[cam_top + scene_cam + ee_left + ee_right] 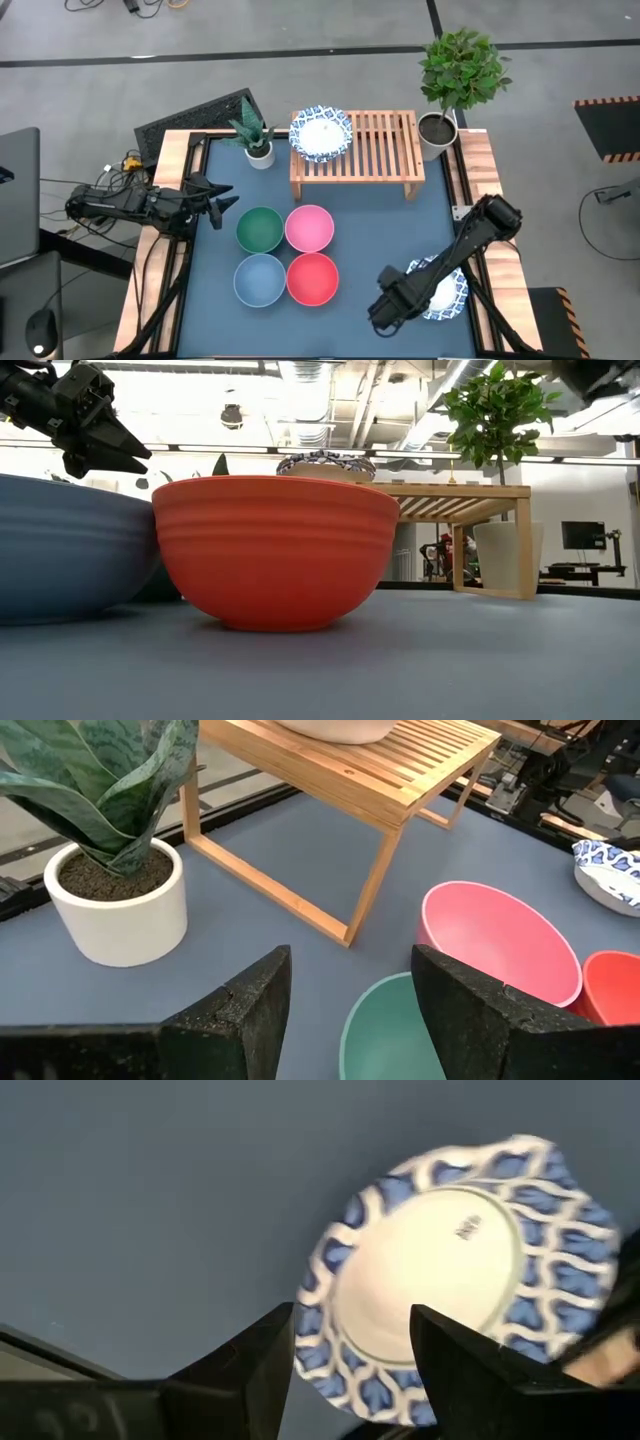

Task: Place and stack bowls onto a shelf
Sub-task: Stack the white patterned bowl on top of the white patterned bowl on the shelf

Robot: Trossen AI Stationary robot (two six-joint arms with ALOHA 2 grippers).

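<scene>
R arm going for a patterned bowl at table's R edge, 1 already on shelf
R gripper (350,1360) fingers spread, above patterned bowl (455,1275), no grip yet; next: get a finger over the rim, pinch, carry to shelf (385,150). L gripper (350,1010) spread, idle near green bowl (260,229)

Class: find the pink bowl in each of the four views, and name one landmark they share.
High view: pink bowl, centre, right of the green bowl.
Low view: not visible.
Left wrist view: pink bowl, beyond the left claw.
Right wrist view: not in it.
Shared landmark: the table top.
</scene>
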